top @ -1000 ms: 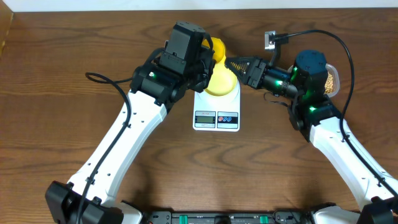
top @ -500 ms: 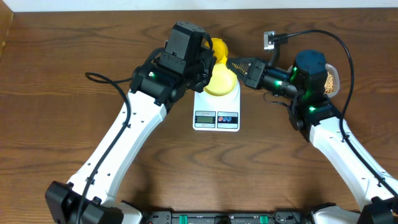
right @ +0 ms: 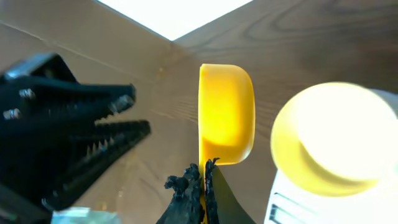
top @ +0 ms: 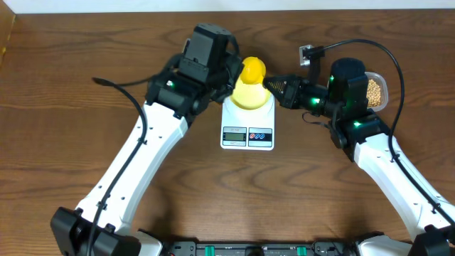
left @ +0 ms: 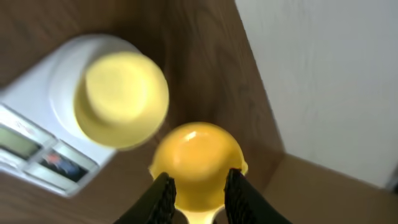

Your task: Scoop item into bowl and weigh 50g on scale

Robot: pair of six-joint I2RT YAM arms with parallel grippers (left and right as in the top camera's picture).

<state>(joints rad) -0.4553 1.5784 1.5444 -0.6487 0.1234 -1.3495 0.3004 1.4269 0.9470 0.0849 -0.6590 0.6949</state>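
Note:
The yellow scoop (top: 253,70) hangs in the air just behind the scale, empty, with its handle pinched in my shut right gripper (top: 269,83) (right: 204,169). My left gripper (top: 236,70) (left: 198,179) stands open, its fingers apart and clear of the scoop's cup (left: 198,155); in the right wrist view the left gripper (right: 142,111) sits clear to the left of the scoop (right: 227,112). The pale-yellow bowl (top: 250,96) (left: 121,99) (right: 329,137) rests on the white scale (top: 264,117) (left: 31,109), open side up. Beans (top: 375,90) lie in a clear tub.
The clear tub (top: 384,91) stands at the right behind my right arm. A small grey camera with a cable (top: 307,52) is mounted on the right gripper. The white wall (left: 336,81) runs along the table's far edge close behind the scoop.
The right gripper closed on the scoop's handle. The left gripper opened off the scoop and barely moved; the scoop shifted slightly right and away.

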